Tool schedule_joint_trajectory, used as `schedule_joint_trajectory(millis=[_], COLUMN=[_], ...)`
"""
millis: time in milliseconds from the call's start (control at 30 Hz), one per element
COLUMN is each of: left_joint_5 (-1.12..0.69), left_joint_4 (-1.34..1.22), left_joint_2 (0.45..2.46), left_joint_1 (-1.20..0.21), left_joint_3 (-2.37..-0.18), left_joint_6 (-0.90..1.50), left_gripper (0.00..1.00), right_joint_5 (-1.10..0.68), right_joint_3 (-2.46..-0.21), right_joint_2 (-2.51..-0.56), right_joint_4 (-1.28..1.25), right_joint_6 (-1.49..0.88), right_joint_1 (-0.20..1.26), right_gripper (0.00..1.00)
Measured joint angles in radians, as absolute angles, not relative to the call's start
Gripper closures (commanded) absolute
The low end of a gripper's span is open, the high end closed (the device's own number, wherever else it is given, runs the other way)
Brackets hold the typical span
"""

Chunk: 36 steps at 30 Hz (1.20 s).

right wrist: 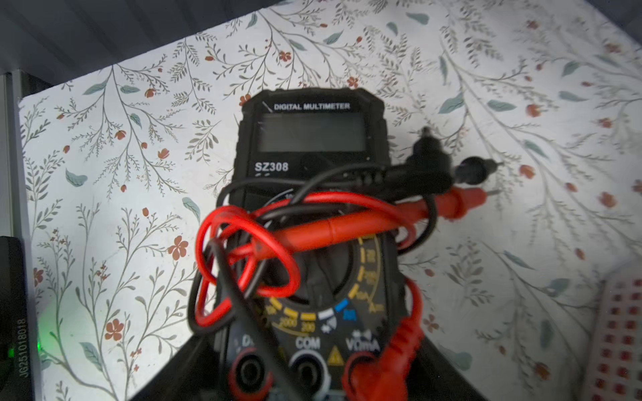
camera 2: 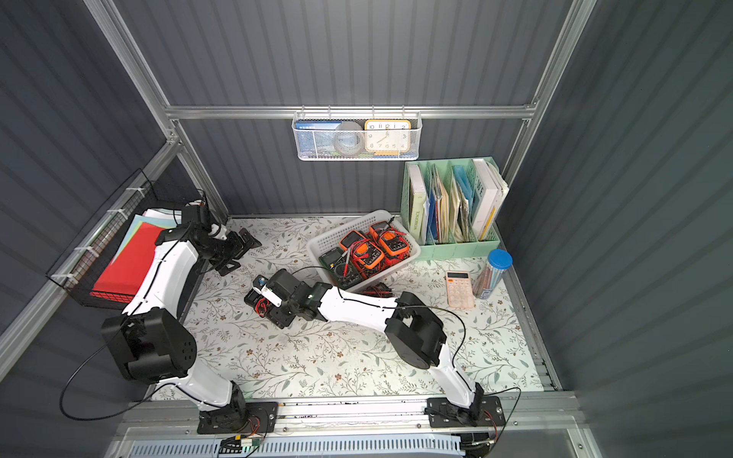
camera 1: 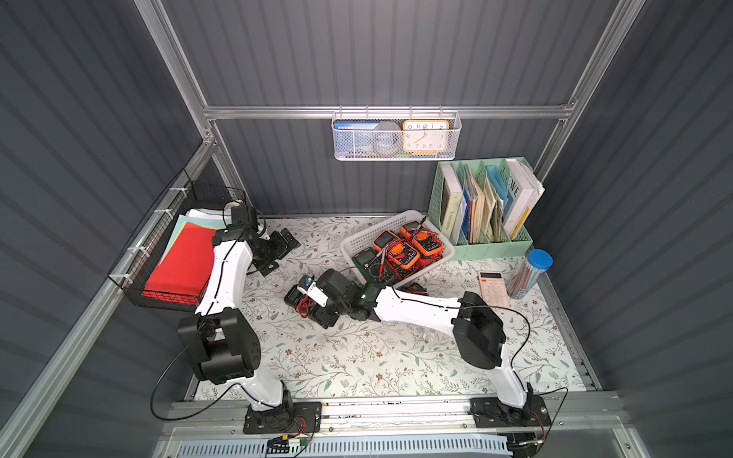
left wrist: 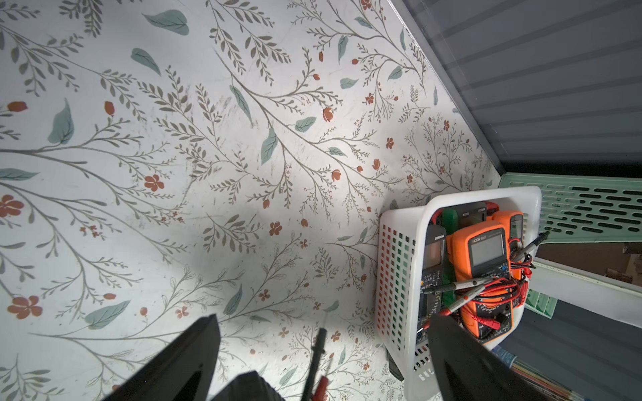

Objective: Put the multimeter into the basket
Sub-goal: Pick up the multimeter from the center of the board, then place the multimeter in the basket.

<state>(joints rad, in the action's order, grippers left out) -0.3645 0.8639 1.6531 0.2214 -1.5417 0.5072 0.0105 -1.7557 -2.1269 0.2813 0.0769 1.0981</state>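
Right gripper (camera 1: 307, 304) reaches in from the front-right corner to mid-tabletop (camera 1: 357, 357), claw clamped on the black multimeter (right wrist: 309, 139). Jaws flank its jack end, probably because the case is bare there while the tangled leads (right wrist: 264, 250) pile over the dial. Lifted or resting? Lifted.

The basket (camera 1: 359, 238) sits near the back edge toward the back-right corner, just beside the green file rack (camera 1: 492, 246). It holds orange meters (camera 1: 402, 253) already. The multimeter is outside it, off its front-left side, so the carry looks short.

Left gripper (left wrist: 323, 319) hangs near the back-left corner, claw spread wide and empty, clear of the route.

Only the right wrist view shows the grip and the "SZ308" label; in both top views the wrist hides most of the case. The left wrist view gives the basket wall side-on. Only the top views show another dark meter (camera 1: 414, 287) by the basket's front side, half under the right arm.
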Motion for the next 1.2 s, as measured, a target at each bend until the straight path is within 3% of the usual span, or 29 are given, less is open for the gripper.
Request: schedule_joint_trajectory(millis=[267, 633, 967, 1033, 1133, 1200], left_joint_5=[-0.368, -0.421, -0.445, -0.446, -0.445, -0.445], left_joint_4=[0.863, 0.855, 0.849, 0.847, 0.843, 0.84], left_joint_2=[1.652, 1.647, 1.597, 1.592, 1.581, 1.574], left_joint_1=[0.221, 0.221, 0.166, 0.146, 0.115, 0.093], left_joint_3=[-1.542, -1.542, -1.52, -1.508, -1.485, -1.472], left_joint_6=[0.507, 0.508, 0.508, 0.508, 0.512, 0.515], left_gripper=[0.01, 0.01, 0.01, 0.01, 0.01, 0.01], right_joint_5=[0.086, 0.143, 0.159, 0.158, 0.158, 0.159], right_joint_3=[-1.686, -1.543, -1.47, -1.469, -1.467, -1.467], right_joint_2=[-2.038, -1.889, -1.887, -1.9, -1.914, -1.925], right_joint_4=[0.287, 0.282, 0.277, 0.277, 0.277, 0.277], right_joint_6=[0.087, 0.019, -0.031, -0.039, -0.048, -0.052], right_joint_1=[1.045, 0.838, 0.767, 0.765, 0.765, 0.766], right_gripper=[0.66, 0.65, 0.61, 0.55, 0.34, 0.27])
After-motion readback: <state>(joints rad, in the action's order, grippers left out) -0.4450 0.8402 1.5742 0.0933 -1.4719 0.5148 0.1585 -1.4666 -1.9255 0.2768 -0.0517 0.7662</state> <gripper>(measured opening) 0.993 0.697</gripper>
